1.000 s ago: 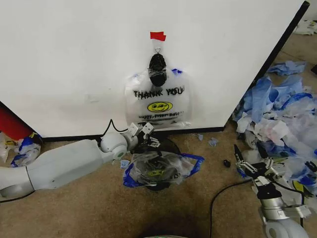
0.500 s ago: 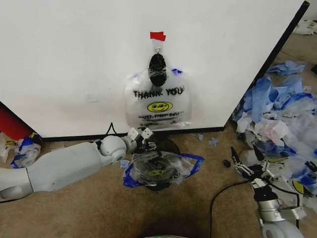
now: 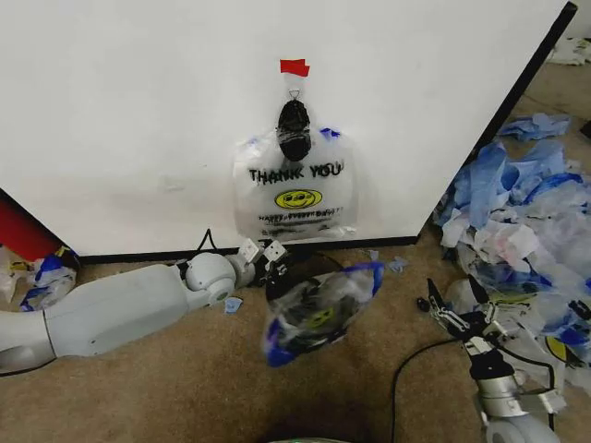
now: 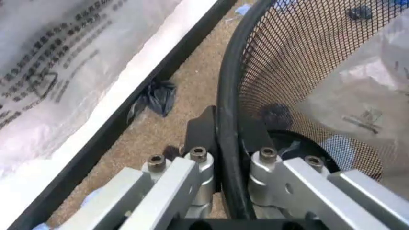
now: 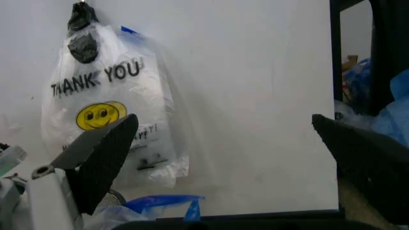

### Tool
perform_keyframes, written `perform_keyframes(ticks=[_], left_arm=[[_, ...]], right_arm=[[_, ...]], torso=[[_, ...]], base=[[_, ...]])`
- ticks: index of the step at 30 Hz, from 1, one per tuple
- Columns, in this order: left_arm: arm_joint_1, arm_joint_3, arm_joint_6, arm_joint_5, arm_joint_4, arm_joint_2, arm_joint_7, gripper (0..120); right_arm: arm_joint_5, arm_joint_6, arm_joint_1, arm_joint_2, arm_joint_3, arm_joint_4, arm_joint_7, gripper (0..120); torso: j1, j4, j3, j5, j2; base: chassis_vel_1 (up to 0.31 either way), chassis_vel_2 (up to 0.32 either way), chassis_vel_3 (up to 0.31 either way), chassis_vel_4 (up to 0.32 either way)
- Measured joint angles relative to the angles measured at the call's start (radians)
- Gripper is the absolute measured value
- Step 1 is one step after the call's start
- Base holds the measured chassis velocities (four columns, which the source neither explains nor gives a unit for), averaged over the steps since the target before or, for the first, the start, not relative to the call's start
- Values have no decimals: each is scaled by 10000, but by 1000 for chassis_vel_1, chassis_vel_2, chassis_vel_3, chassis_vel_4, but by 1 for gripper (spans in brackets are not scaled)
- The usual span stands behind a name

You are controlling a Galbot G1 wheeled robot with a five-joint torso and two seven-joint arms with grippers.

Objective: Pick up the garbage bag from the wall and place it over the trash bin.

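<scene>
A see-through garbage bag (image 3: 295, 189) with "THANK YOU" lettering and a yellow smiley hangs on the white wall (image 3: 138, 111) under a piece of red tape (image 3: 294, 66); the right wrist view shows this garbage bag (image 5: 108, 105) too. Below it the black mesh trash bin (image 3: 314, 309) is tilted off the carpet, with a blue-handled plastic bag over its mouth. My left gripper (image 3: 270, 263) is shut on the bin's rim; in the left wrist view its fingers (image 4: 204, 127) straddle the rim of the mesh bin (image 4: 307, 57). My right gripper (image 3: 454, 300) hovers open to the bin's right, facing the wall (image 5: 223, 120).
A heap of blue-and-white plastic bags (image 3: 526, 212) covers the floor on the right. A red object (image 3: 23, 231) stands at the left by the wall's foot. A black cable (image 3: 416, 360) crosses the carpet near my right arm. A dark scrap (image 4: 153, 96) lies by the wall's black strip.
The trash bin, upright before, now tips over and lifts toward the front right with its bag, held by my left gripper. My right gripper has drifted slightly left.
</scene>
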Motion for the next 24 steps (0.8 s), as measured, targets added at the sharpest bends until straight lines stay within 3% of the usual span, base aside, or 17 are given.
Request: perform_keyframes(ticks=[5,12,15,18,19,20,24], left_arm=[[276,-250,109,-262,-254,216,-384,4],[1435,-1794,372,-1112,-1286,693,-1592,2],[2230,-2940,494,-1690,-2003,925,-2190,2],[2597,-3463,598,-2003,-2321,1007,-2415,2],[3256,-4329,780,-2714,-2895,1133,-2855,2],[3256,-4329,780,-2714,-2895,1133,-2855,2],[5084,-6145,1016,-3870,-4059,1573,-3860,2]], right_arm=[[1,31,11,20,-74,-78,-7,100],[214,42,201,-63,-119,-150,-29,100],[515,43,331,-109,-121,-143,-144,100],[640,43,375,-110,-118,-135,-210,100],[819,43,436,-109,-88,-133,-277,100],[819,43,436,-109,-88,-133,-277,100],[976,51,570,-135,-99,-263,-340,100]], torso=[[0,2,1,-3,0],[1,6,2,1,-1],[1,5,2,-3,-1],[0,6,1,1,-1],[1,6,1,0,0],[1,6,1,0,0],[0,3,1,0,0]], base=[[0,0,0,0],[0,0,0,0],[0,0,0,0],[0,0,0,0],[0,0,0,0],[0,0,0,0],[0,0,0,0]])
